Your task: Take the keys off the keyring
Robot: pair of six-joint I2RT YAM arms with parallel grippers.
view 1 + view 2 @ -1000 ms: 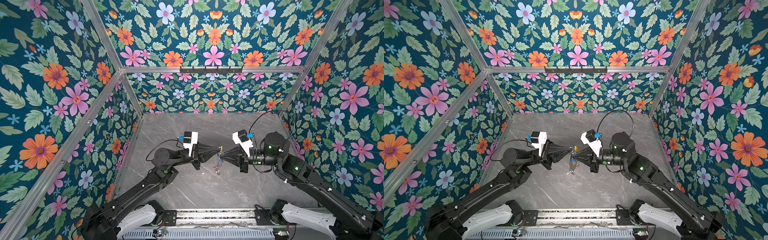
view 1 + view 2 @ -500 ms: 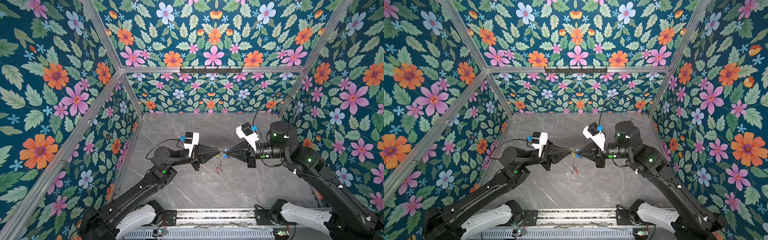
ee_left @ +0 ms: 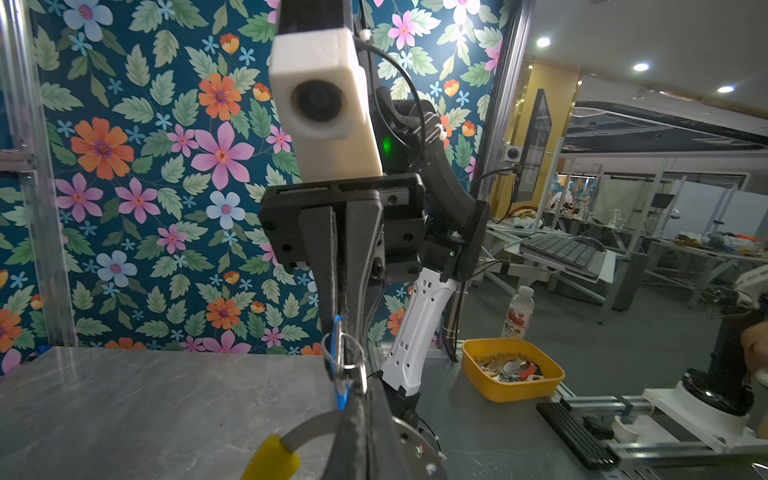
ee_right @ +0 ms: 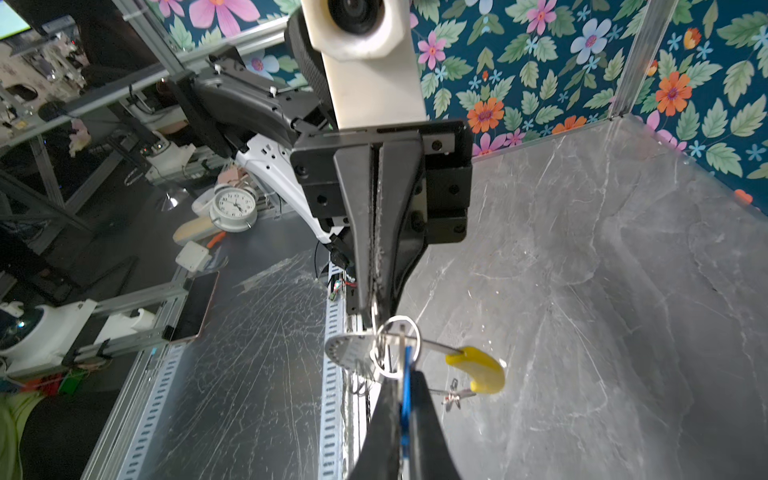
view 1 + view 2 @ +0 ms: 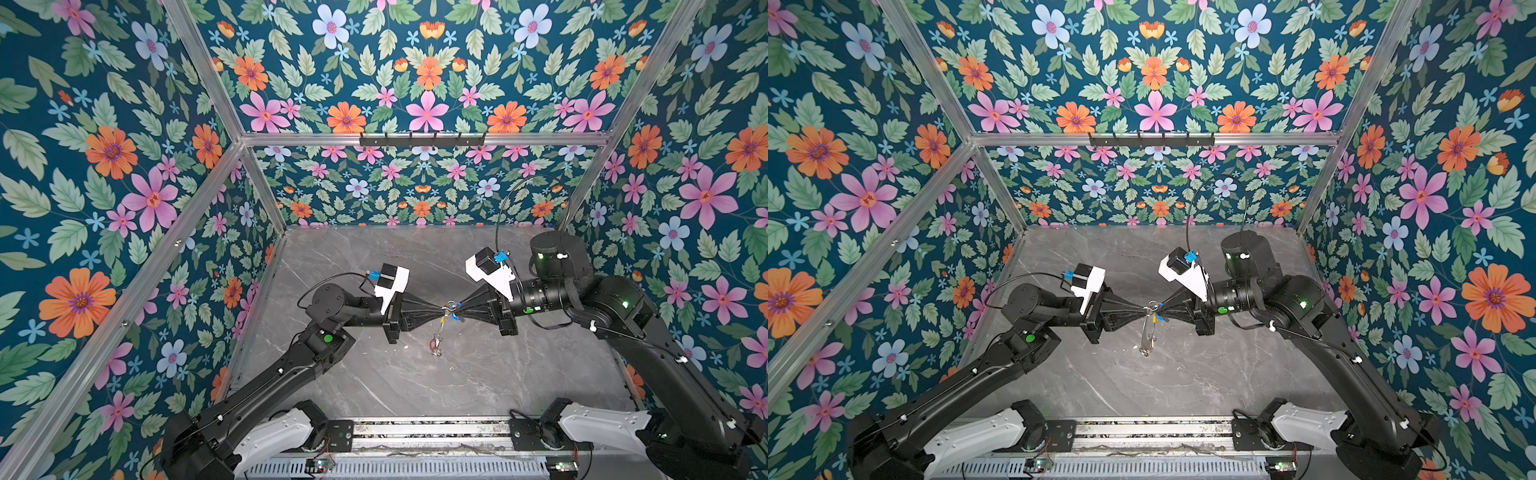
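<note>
Keyring [image 4: 347, 351]: flat dark grey metal hoop, hanging in the air below the two gripper tips and clear of the table; edge-on and hard to read in both top views.
Yellow segment [image 4: 478, 370]: smooth, rounded plastic arc on the keyring, just below the left grip.
Split ring [image 4: 395, 347]: thin bright wire loop threaded on the keyring, just beside the left grip.
Blue tag [image 4: 405, 386]: thin oblong plastic seen edge-on, running from the split ring into the right jaws; its key was hidden.
Red tag [image 5: 434, 343]: small oblong dangling below the keyring, with a silver bit under it too small to make out.
Table [image 5: 415, 386]: grey slab with pale marble veins, under the keyring.
Walls [image 5: 428, 112]: floral print behind and on both sides of the keyring.
Yellow tub [image 3: 511, 390]: shallow plastic, off the table and well apart from the keyring, holding mixed metal bits.
In the way: black fingers covered the keyring where it passed behind them.
Left gripper [image 5: 439, 308]: jaws together, clamped on a thin bright metal piece beside the split ring; forearm about level.
Right gripper [image 5: 460, 308]: jaws pressed onto the blue tag, tip to tip with the left gripper, just beside the keyring; forearm about level.
</note>
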